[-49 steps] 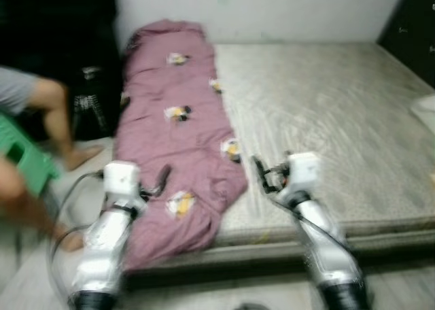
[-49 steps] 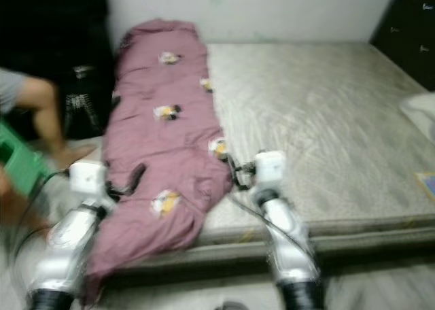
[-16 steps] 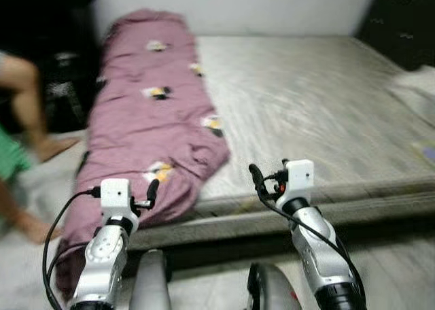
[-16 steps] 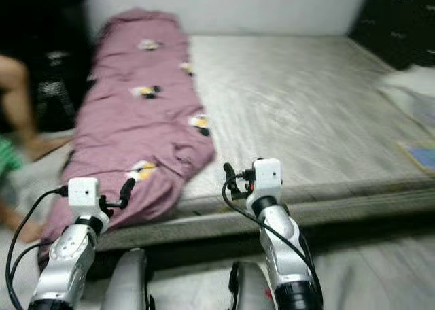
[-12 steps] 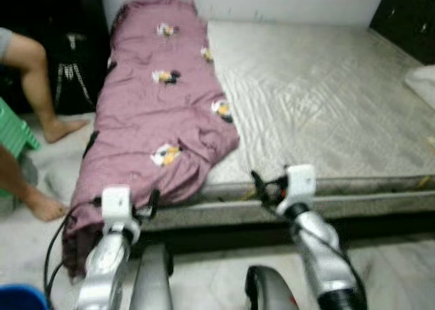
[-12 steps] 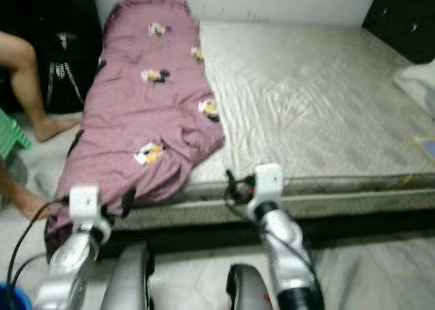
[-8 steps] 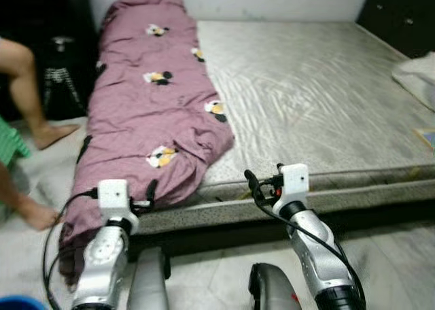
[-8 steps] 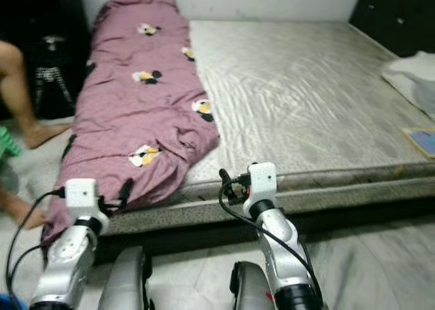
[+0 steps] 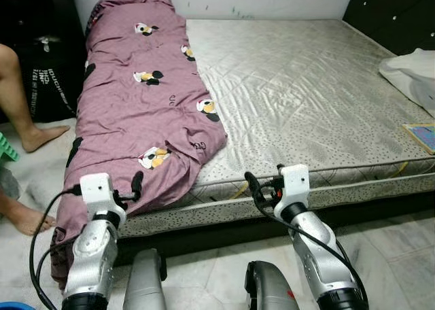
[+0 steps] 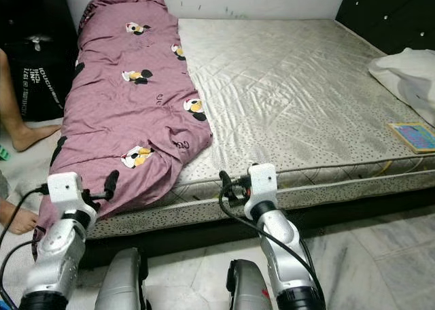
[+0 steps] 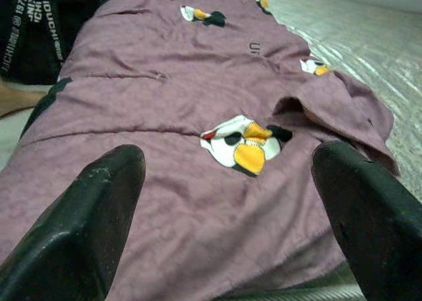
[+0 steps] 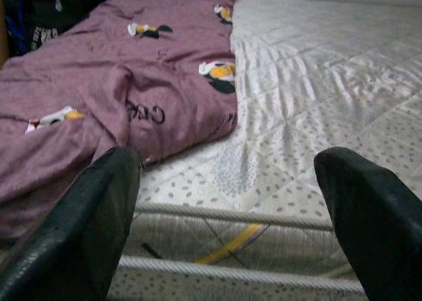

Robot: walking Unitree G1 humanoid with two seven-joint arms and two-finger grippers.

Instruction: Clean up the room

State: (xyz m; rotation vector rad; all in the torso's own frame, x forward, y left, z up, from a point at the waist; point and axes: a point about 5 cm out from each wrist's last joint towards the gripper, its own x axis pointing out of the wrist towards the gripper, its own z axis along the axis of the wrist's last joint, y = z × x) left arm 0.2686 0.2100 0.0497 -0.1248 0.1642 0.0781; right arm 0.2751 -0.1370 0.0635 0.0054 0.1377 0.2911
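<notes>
A mauve blanket [image 9: 146, 99] printed with cartoon mice lies lengthwise along the left side of a bare grey quilted mattress [image 9: 306, 99]. Its near end hangs over the mattress's front-left corner toward the floor. My left gripper [image 9: 137, 184] is held up just before that hanging end, open, with the blanket [image 11: 198, 116] seen between its wide-spread fingers [image 11: 86, 215]. My right gripper [image 9: 253, 186] is open too, hovering at the mattress's front edge [image 12: 250, 215], a little right of the blanket's tip. Neither gripper holds anything.
A person's bare leg [image 9: 20, 106] and foot [image 9: 24, 218] are on the floor at the left, beside a black bag [image 9: 47, 65]. A white bundle [image 9: 411, 72] and a colourful book [image 9: 423, 134] lie at the mattress's right edge. Marble floor runs along the front.
The camera has shifted and the picture has sharpened. Both arms have moved lower before the bed, and both grippers stay open.
</notes>
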